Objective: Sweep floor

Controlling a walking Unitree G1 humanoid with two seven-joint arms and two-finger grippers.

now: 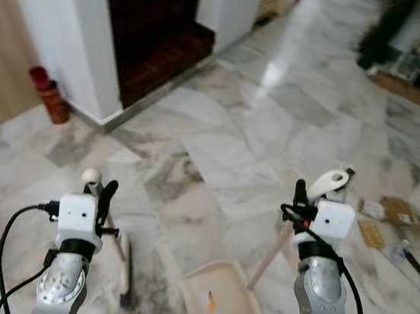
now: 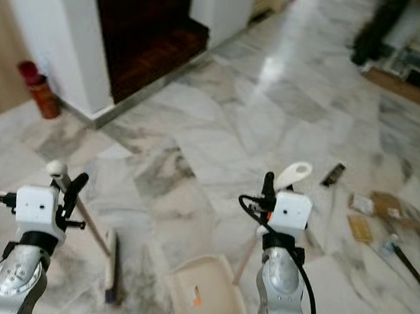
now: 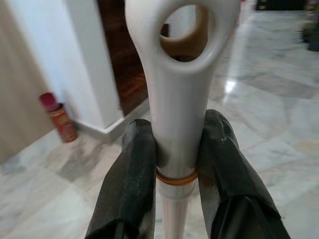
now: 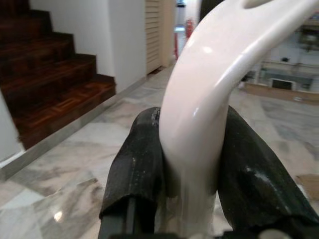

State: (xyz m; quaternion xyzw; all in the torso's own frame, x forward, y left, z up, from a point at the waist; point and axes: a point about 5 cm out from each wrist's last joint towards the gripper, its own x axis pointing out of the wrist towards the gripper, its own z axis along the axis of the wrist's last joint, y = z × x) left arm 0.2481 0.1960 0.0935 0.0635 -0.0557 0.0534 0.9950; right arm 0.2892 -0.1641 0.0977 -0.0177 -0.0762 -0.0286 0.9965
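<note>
left wrist view: the left gripper [image 3: 177, 164] is clamped on the broom handle [image 3: 179, 99], both black fingers [image 3: 132, 174] pressed to the white grip just below its hanging loop. right wrist view: the right gripper [image 4: 192, 159] is closed on the curved white dustpan handle [image 4: 214, 89]. head views: the broom [image 1: 124, 265] slants down from the left gripper, its head resting on the marble floor [image 1: 292, 113] just beside the cream dustpan [image 1: 221, 300], which sits between the two arms with a small orange scrap inside. scattered litter [image 1: 390, 221] lies on the floor to the right. farther off, a red canister [image 1: 49, 94] stands by the white wall [image 1: 65, 24], beside dark wooden stairs [image 1: 160, 28].
</note>
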